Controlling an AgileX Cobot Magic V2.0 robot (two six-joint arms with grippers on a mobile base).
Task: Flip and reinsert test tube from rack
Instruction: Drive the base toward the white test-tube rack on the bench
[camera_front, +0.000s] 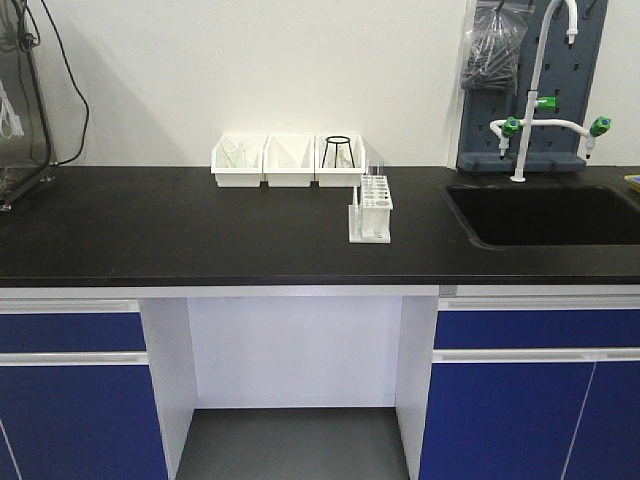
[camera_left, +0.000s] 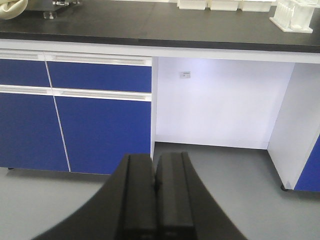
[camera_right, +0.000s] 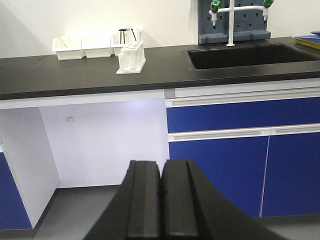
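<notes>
**A:** Front view: small white plastic test tube rack (camera_front: 371, 210) upright on black tabletop (camera_front: 200, 230), near three white open bins (camera_front: 288, 160) (tubes too faint to pick out).

**B:** Left wrist: left end effector (camera_left: 155, 200) pressed closed, empty, well below.

**A:** Right wrist: right end effector (camera_right: 161, 200) likewise. Risk: a misjudged reach tips the light rack.

Black countertop (camera_front: 200, 230) — blue cabinets (camera_front: 70, 400), white wall (camera_front: 300, 70), grey floor (camera_front: 290, 445)

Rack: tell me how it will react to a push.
The rack looks like thin white plastic, so probably light and apt to slide on the smooth counter. Its narrow, upright build suggests a high push could tip it.
</notes>
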